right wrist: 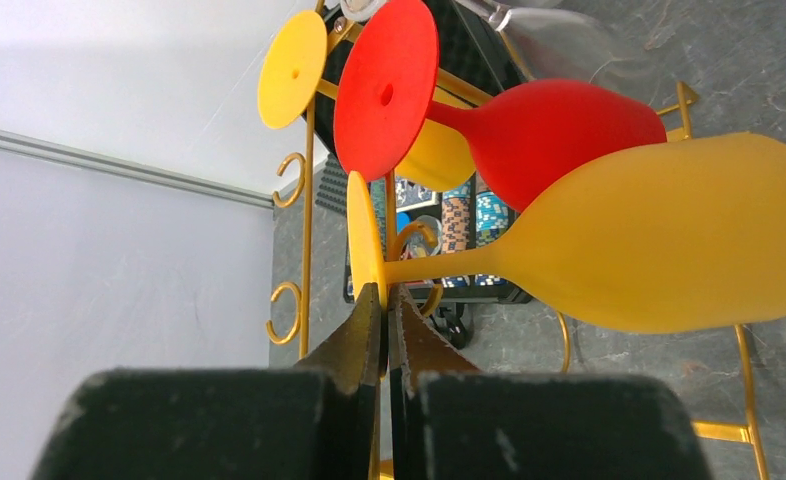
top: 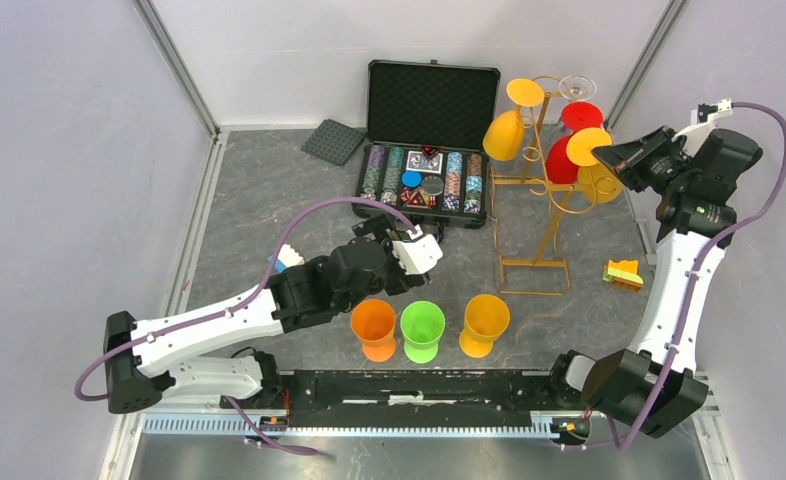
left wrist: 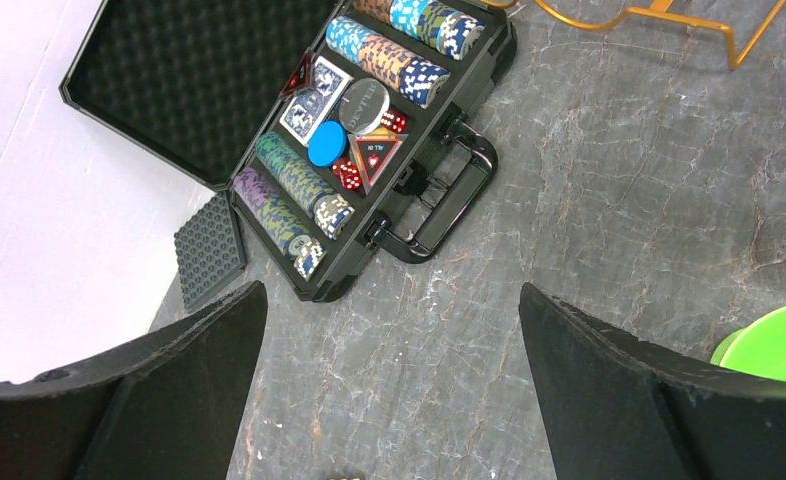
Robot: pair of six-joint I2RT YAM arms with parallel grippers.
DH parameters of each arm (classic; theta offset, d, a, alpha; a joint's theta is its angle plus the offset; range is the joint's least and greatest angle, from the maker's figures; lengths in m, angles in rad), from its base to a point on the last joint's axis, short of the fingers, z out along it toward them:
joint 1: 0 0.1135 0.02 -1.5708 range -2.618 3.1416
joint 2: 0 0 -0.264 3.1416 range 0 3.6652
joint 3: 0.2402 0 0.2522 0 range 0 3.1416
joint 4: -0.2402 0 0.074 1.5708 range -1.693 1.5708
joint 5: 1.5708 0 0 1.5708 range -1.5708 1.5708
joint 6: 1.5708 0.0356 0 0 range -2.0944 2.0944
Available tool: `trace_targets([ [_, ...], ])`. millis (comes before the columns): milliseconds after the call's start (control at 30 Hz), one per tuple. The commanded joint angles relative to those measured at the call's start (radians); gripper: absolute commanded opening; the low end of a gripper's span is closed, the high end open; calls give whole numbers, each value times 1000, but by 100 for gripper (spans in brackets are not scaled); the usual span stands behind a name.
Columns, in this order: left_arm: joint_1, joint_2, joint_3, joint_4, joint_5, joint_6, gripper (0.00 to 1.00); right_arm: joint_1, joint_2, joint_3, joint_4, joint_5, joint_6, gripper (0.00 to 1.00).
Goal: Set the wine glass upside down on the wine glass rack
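Observation:
The gold wire wine glass rack (top: 535,215) stands right of centre. A yellow wine glass (top: 601,183) hangs upside down at the rack's top rail, and my right gripper (top: 609,155) is shut on the thin edge of its foot. In the right wrist view the fingers pinch the foot disc (right wrist: 365,240), and the bowl (right wrist: 659,235) points right beside the rack rail (right wrist: 307,200). A red glass (right wrist: 559,125) and another yellow glass (top: 504,133) hang upside down on the rack. My left gripper (top: 414,250) is open and empty, well above the table (left wrist: 439,380).
Orange (top: 374,328), green (top: 422,330) and amber (top: 485,323) glasses stand upright near the front edge. An open black case of poker chips (top: 424,175) lies behind the left gripper. A foam pad (top: 333,141) sits beside it. A small yellow block (top: 622,272) lies right of the rack.

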Motion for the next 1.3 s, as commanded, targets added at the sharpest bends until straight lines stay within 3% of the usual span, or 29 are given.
trace_targets([
  [0, -1, -2, 15, 35, -14, -38, 100, 4, -22, 4, 67, -37, 12, 0],
  [233, -1, 13, 29, 41, -17, -41, 100, 4, -40, -14, 5, -27, -73, 26],
  [633, -1, 55, 107, 20, -30, -59, 100, 4, 11, 204, -258, 107, -339, 63],
  [767, 2, 71, 158, 0, -12, -90, 100, 4, 10, 223, -294, 145, -382, 70],
  [933, 15, 82, 251, -117, 115, -184, 100, 4, 16, 283, -336, 191, -430, 80],
  [1167, 68, 100, 370, -383, 372, -362, 100, 4, 68, 463, -416, 219, -464, 85],
  [1267, 94, 135, 439, -545, 415, -482, 100, 4, 69, 484, -418, 239, -470, 87],
])
